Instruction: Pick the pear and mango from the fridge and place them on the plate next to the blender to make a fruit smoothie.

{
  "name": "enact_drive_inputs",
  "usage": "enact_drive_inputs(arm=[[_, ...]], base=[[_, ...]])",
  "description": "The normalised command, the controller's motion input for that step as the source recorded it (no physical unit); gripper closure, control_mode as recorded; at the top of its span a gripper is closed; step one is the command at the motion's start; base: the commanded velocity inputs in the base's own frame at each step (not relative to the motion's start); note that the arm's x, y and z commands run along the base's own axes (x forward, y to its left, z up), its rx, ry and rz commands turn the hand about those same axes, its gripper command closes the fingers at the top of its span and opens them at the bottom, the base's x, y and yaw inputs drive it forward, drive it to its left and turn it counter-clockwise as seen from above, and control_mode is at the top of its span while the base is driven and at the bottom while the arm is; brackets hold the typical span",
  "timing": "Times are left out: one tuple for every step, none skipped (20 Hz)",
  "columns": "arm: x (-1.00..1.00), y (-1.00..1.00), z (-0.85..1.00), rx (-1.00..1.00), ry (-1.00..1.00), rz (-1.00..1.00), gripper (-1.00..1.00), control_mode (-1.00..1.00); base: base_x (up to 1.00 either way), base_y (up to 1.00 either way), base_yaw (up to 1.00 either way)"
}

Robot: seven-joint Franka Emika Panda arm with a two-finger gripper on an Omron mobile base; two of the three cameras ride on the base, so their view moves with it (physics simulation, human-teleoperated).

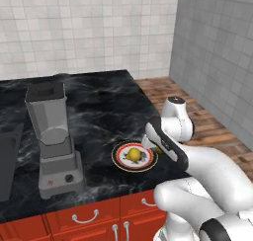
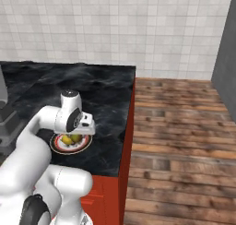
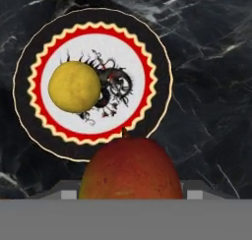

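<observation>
Closest to the hand camera, at lower centre of the hand view: mango (image 3: pixel 131 169), red-orange face up, clamped in the gripper (image 3: pixel 131 195), fingertips hidden behind the fruit. Just beyond, in the upper left of that view: plate (image 3: pixel 156 62) on the black marble counter (image 3: pixel 206 86), with the pear (image 3: pixel 75 86) already resting left of its centre. In the right base view, gripper (image 2: pixel 79 135) low over the plate (image 2: pixel 57 148), at lower left. Free space on the plate judged to be roughly the right half, beside the pear. Risk one: release too near the rim, mango tipping off onto the counter. Risk two: descent onto the pear, knocking it off the plate. Further back, at centre left of the left base view: blender (image 1: pixel 52 136), well apart from the plate (image 1: pixel 118 162), no collision concern. Fridge outside these frames.
</observation>
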Motion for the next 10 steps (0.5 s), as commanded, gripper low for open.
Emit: enact_drive_inputs(arm=[[0.55,0.06,-0.69,0.00,0.03,0.00,1.00,-1.00],[0.55,0.06,-0.64,0.00,0.01,0.00,1.00,-1.00],[0.50,0.06,-0.55,0.00,0.00,0.00,1.00,-1.00],[0.44,0.14,-0.52,0.00,0.00,0.00,1.00,-1.00],[0.41,0.16,-0.44,0.00,0.00,0.00,1.00,-1.00],[0.41,0.16,-0.44,0.00,0.00,0.00,1.00,-1.00],[0.42,0.10,-0.41,0.00,0.00,0.00,1.00,-1.00],[0.45,0.07,-0.34,0.00,0.00,0.00,1.00,-1.00],[0.36,0.00,-0.24,0.00,0.00,0.00,1.00,-1.00],[0.32,0.00,-0.24,0.00,0.00,0.00,1.00,-1.00]], base=[[0.00,0.00,0.00],[0.00,0.00,0.00],[0.00,0.00,0.00],[0.00,0.00,0.00],[0.00,0.00,0.00],[0.00,0.00,0.00],[0.00,0.00,0.00],[0.00,0.00,0.00],[0.00,0.00,0.00],[0.00,0.00,0.00]])
